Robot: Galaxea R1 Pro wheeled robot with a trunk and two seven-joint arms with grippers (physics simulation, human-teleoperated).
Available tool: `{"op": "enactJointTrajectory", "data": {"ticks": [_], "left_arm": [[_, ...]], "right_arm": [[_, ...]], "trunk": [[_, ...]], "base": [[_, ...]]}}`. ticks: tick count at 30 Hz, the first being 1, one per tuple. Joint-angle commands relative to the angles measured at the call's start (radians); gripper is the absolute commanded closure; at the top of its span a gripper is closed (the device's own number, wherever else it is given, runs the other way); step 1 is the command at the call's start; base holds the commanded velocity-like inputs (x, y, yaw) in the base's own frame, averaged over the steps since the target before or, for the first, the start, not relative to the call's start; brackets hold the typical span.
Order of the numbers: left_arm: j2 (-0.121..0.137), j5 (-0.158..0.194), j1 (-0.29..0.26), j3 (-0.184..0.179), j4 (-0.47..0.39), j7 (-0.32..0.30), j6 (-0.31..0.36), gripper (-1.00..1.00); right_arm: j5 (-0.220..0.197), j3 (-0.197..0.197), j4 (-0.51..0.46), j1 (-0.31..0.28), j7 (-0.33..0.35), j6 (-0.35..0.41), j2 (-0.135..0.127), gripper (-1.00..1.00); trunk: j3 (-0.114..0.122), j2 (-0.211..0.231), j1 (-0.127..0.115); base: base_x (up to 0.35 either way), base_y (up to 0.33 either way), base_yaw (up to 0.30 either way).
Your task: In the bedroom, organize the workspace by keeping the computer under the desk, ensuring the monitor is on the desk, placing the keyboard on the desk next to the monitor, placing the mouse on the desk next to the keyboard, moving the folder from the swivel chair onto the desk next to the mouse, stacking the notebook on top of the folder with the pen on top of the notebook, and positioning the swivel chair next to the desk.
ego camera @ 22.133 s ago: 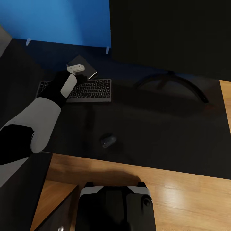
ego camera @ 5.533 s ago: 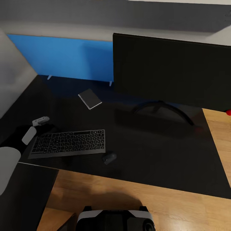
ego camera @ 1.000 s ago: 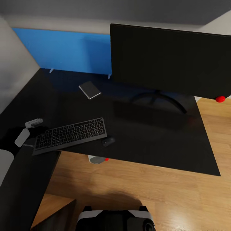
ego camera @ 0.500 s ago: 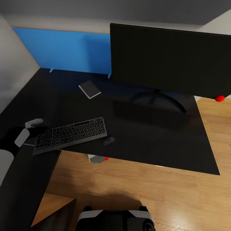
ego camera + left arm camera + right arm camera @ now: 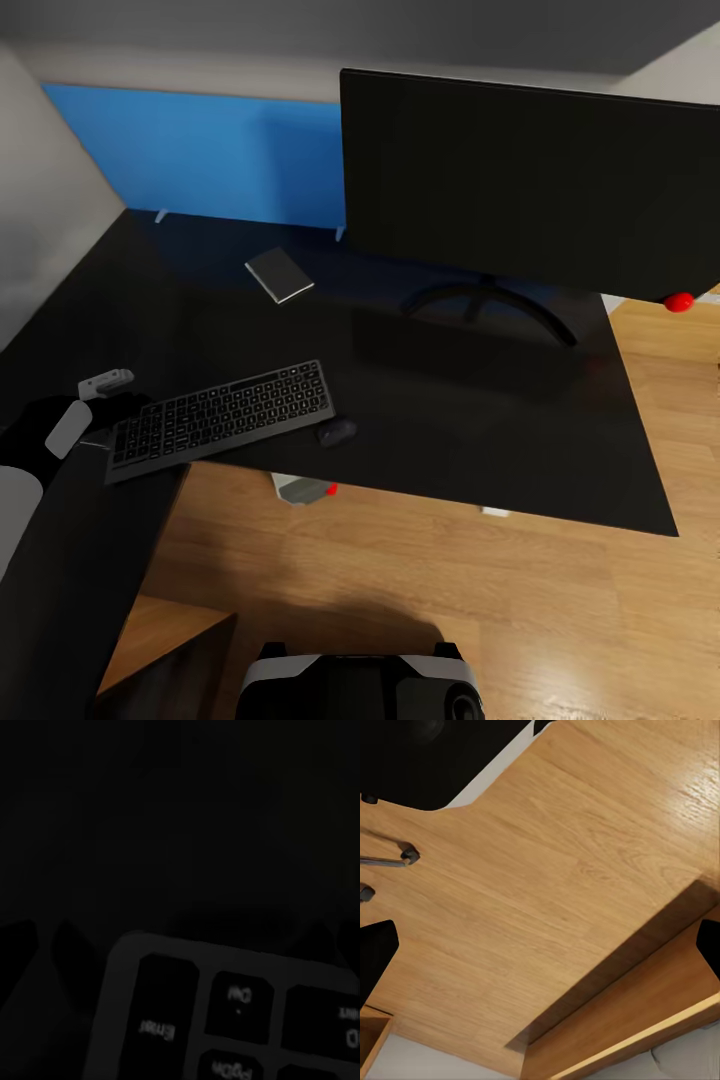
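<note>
1. Wood-plank floor [image 5: 560, 600], warm glossy finish; grey wall behind, matte blue panel [image 5: 200, 160] standing on small white feet along the bench's back edge.
2. Bench [image 5: 480, 440]: flat black top, slightly reflective, with a side wing running along the left.
3. Monitor [image 5: 530, 180]: wide black slab, screen dark, upright on a curved arc-shaped stand at back right of the bench.
4. Keyboard [image 5: 222, 407]: slim grey frame, black low-profile keys, lying skewed at the front-left corner, its left end over the bench's corner edge. In the left wrist view its rounded corner and keys [image 5: 225, 1012] sit very close to the camera.
5. Mouse [image 5: 337, 432]: small dark rounded oval, just beside the keyboard's right end, at the front edge.
6. Notebook [image 5: 280, 275]: small grey rectangle with a lighter edge, flat on the bench, rotated, between blue panel and keyboard, well apart from both.
7. Left claw [image 5: 100, 395]: black wrist, white shells, sits at the keyboard's left end. Too dark to see the fingers; can't tell how far open it is or whether it has hold of the keyboard.
8. Right claw: black finger tips [image 5: 379, 952] at the frame's edges, spread wide, nothing between them, wood floor beyond.
9. White object with red spot [image 5: 305, 491] on the floor under the bench's front edge; red ball [image 5: 679, 301] past the monitor's lower right corner.
</note>
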Motion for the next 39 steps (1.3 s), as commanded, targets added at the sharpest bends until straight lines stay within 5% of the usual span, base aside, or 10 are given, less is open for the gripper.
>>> {"op": "enactJointTrajectory", "data": {"ticks": [1,39], "left_arm": [[0.001,0.01,0.0,-0.007,-0.002,0.006,0.003,-1.0],[0.005,0.017,-0.002,-0.005,-0.003,0.003,0.004,-1.0]], "right_arm": [[-0.011,0.005,-0.001,0.0,0.002,-0.002,-0.001,-1.0],[-0.011,0.004,-0.001,0.0,0.002,-0.002,-0.003,-1.0]], "trunk": [[-0.001,-0.002,0.0],[-0.001,-0.002,0.0]], "base": [[-0.118,-0.064,0.0],[-0.051,-0.007,0.0]]}}
